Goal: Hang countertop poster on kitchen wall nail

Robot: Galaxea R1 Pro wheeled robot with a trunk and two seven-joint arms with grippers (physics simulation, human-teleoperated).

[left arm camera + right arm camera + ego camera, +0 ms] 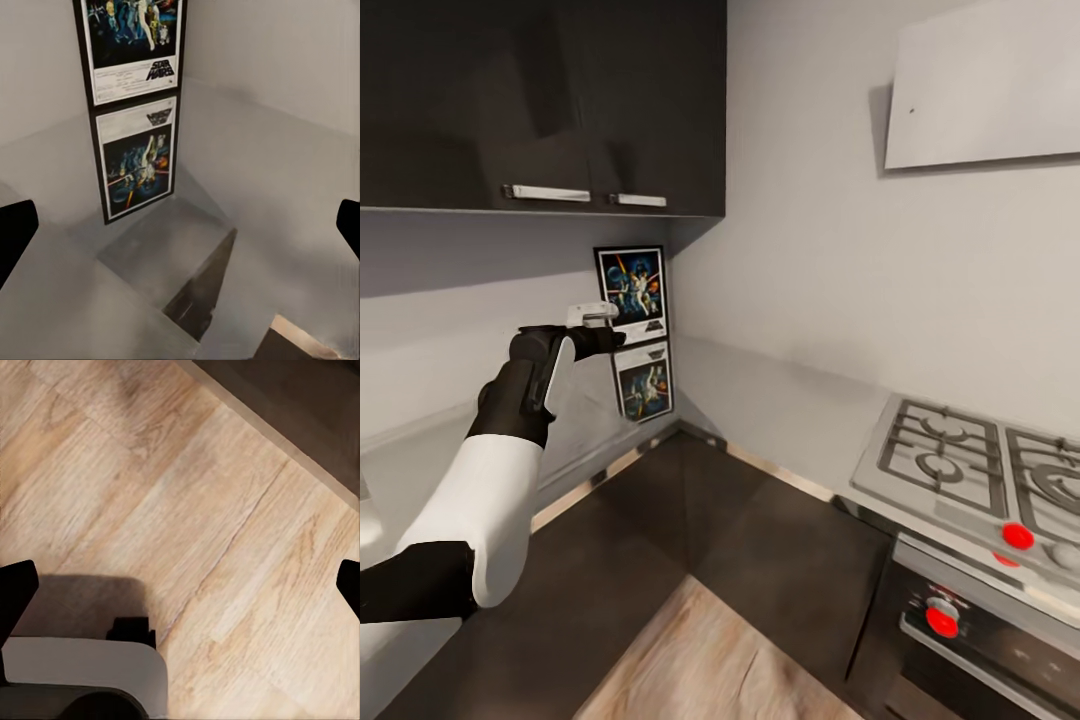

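Step in hand, as judged: reach and grasp of the poster (632, 287), which stood upright on the kitchen countertop (780, 400) in the inside corner, leaning against the back wall under the dark upper cabinets (540, 100); its mirrored copy showed in the glossy slab directly below. To do this well, the approach should have aimed at the real frame, not the reflection, and closed on 1 side edge of the thin frame, slowly, since a light flat panel on a slick surface would likely slide or tip if nudged. The left gripper (600, 320) was raised in front of the poster's lower left part, near it, contact not determinable. In the left wrist view the 2 fingertips sat at opposite edges, so the jaws stood wide and empty, with the poster ahead between them. The right gripper (180, 585) likewise stood wide, empty, pointing at the wood floor (187, 495).
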